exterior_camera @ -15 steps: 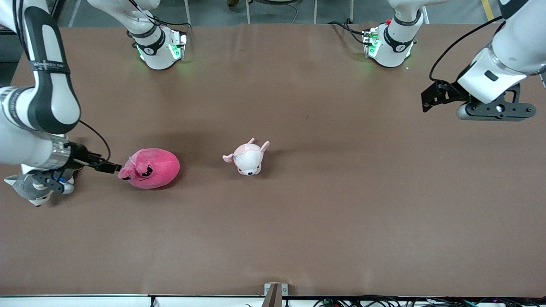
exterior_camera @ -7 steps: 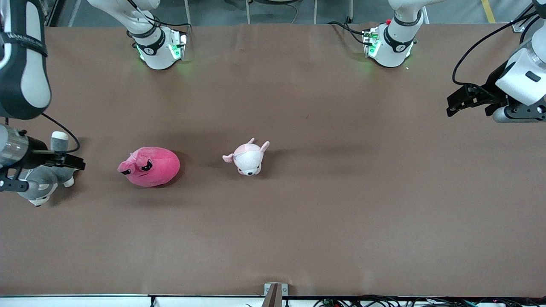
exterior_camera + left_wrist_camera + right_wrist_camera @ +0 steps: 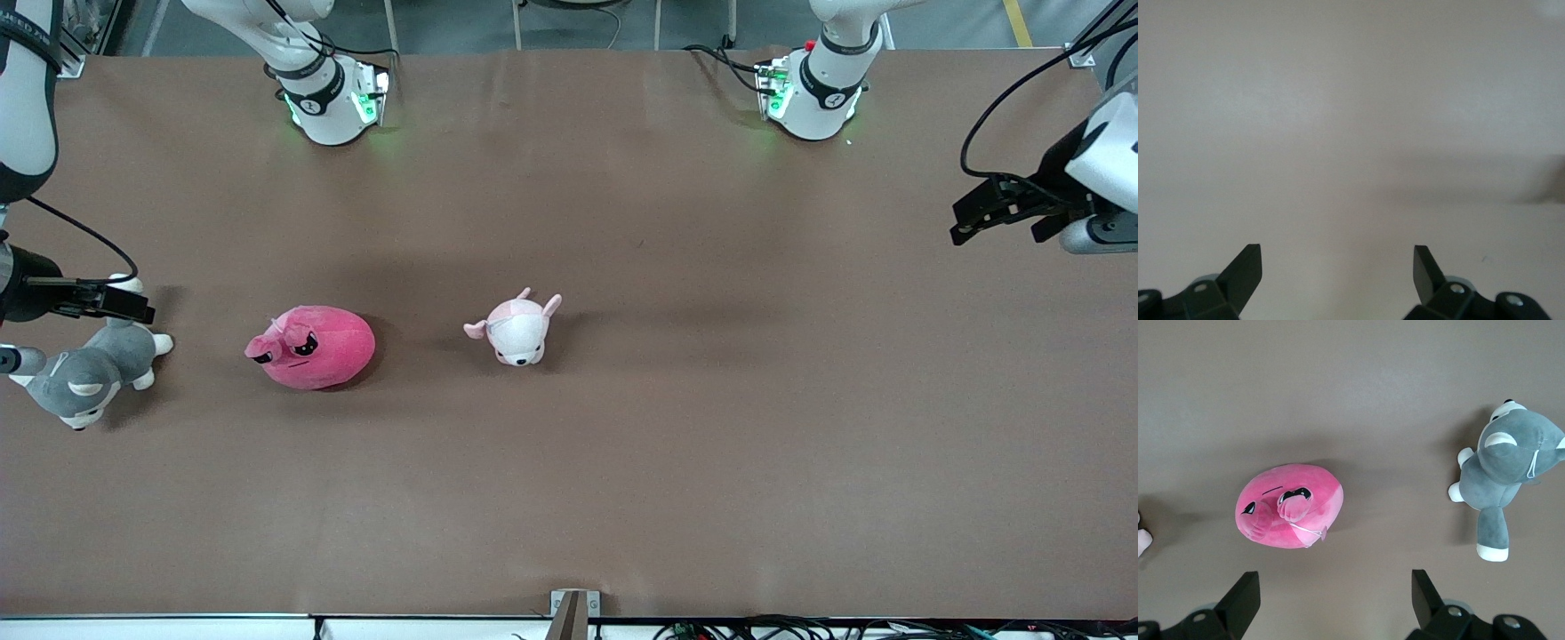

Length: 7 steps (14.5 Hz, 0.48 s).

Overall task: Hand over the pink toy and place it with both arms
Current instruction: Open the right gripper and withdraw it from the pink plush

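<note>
The pink toy [image 3: 311,347] [image 3: 1290,507] lies on the brown table [image 3: 622,462], toward the right arm's end, and nothing holds it. It is a round, deep magenta-pink plush shaped like a blob. Its face has two half-closed black eyes and a thin flat mouth line. A small lighter pink lump stands out from the face between the eyes. In the right wrist view a thin white thread or tag hangs at its edge.

Beside it, toward the middle of the table, lies a smaller pale pink-and-white plush [image 3: 517,329] with ears; the two are near but apart. Toward the right arm's end of the table, also apart from the pink toy, lies a grey-and-white dog plush [image 3: 89,373] [image 3: 1505,477] with white paws.

The right gripper [image 3: 120,305] [image 3: 1331,600] hangs in the air over the grey-and-white dog plush, at the edge of the table. Its fingers are spread apart and hold nothing.

The left gripper [image 3: 978,213] [image 3: 1338,267] hangs over the table at the left arm's end, well apart from all three plush toys. Its fingers are also spread apart and empty, and the left wrist view shows only bare table under them.
</note>
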{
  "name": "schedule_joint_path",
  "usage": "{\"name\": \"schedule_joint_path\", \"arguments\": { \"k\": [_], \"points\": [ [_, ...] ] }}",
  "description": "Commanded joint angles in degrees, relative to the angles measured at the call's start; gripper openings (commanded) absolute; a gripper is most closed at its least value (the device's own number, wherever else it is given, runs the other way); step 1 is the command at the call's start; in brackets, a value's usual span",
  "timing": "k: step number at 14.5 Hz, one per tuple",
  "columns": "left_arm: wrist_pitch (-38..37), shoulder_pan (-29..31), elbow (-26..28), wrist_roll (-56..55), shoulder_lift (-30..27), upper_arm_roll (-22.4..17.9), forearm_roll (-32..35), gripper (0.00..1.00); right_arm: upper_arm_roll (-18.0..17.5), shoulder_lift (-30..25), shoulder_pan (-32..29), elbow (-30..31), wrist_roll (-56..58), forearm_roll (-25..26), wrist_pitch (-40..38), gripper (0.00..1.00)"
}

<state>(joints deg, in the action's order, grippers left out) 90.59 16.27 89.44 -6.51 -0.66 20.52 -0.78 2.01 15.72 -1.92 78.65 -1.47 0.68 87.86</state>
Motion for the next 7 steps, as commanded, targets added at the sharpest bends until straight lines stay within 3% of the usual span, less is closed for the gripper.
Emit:
{"name": "schedule_joint_path", "arguments": {
  "k": [1, 7],
  "points": [
    [0.11, 1.57, -0.84, 2.71, 0.05, 0.05, 0.08, 1.0, -0.34, -0.17, 0.07, -1.04, 0.33, 0.64, -0.67, 1.0],
    [0.29, 3.86, -1.19, 6.42, 0.75, -0.04, 0.34, 1.0, -0.86, -5.07, 2.1, 2.19, -0.29, 0.55, -4.63, 1.0]
  ]
}}
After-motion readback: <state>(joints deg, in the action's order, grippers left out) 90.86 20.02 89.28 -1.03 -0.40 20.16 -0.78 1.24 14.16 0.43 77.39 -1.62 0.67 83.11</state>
